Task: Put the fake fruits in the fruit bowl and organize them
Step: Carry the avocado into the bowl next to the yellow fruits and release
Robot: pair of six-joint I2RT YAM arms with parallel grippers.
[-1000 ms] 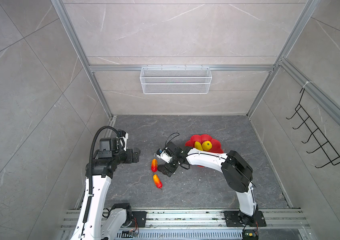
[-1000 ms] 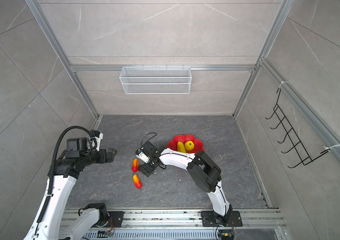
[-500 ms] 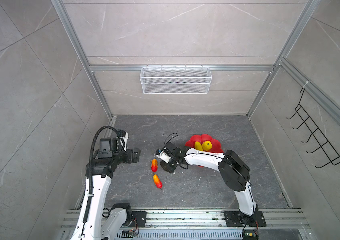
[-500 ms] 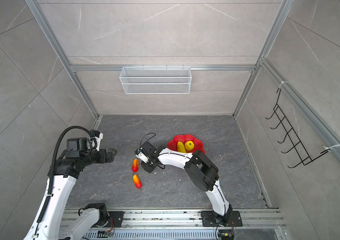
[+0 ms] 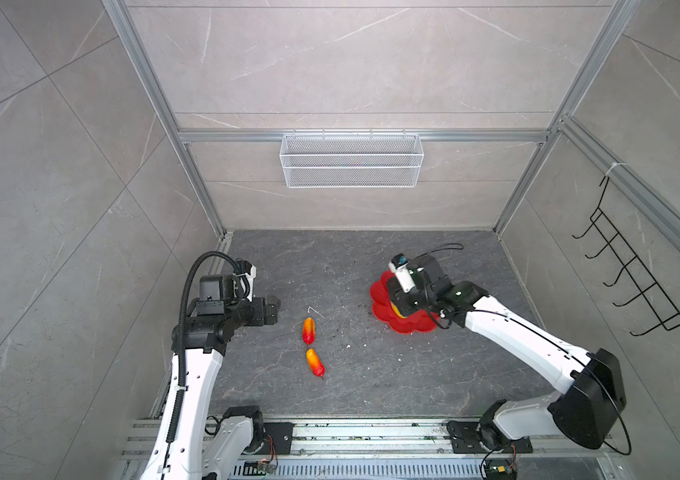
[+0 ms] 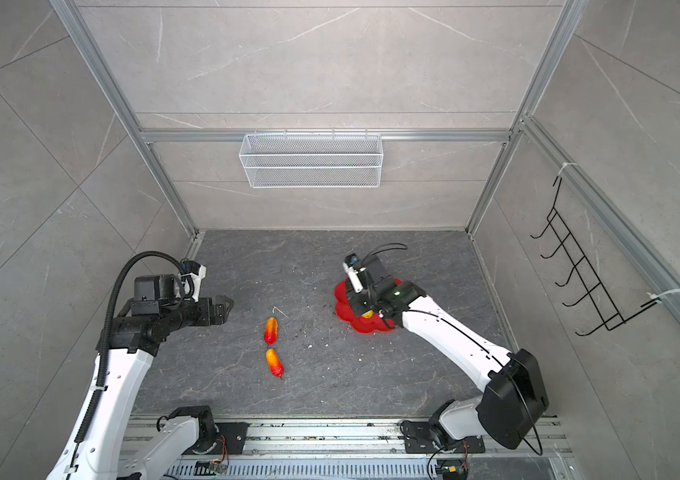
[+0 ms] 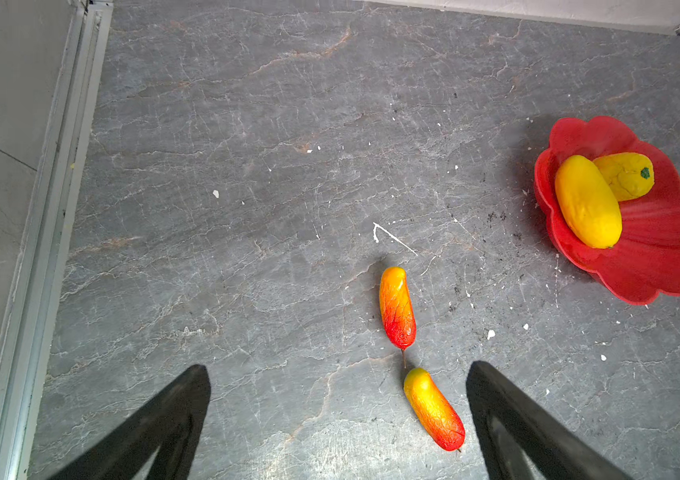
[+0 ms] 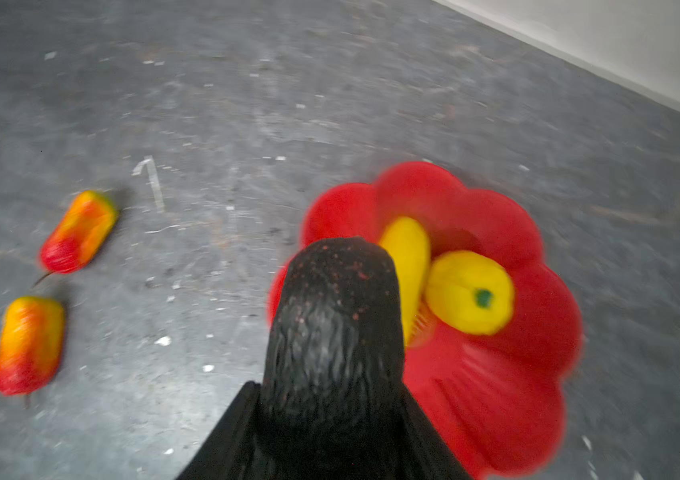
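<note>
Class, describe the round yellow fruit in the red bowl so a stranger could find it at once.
Look on the grey stone floor for the red flower-shaped bowl. Two yellow fruits lie in it, touching. Yours is the rounder fruit, lumpy with a green spot at its end; the long fruit beside it is plain.

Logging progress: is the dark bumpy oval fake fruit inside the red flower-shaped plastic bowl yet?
Out: the right gripper clamps the dark fruit over the red bowl; only two yellow fruits lie inside.
</note>
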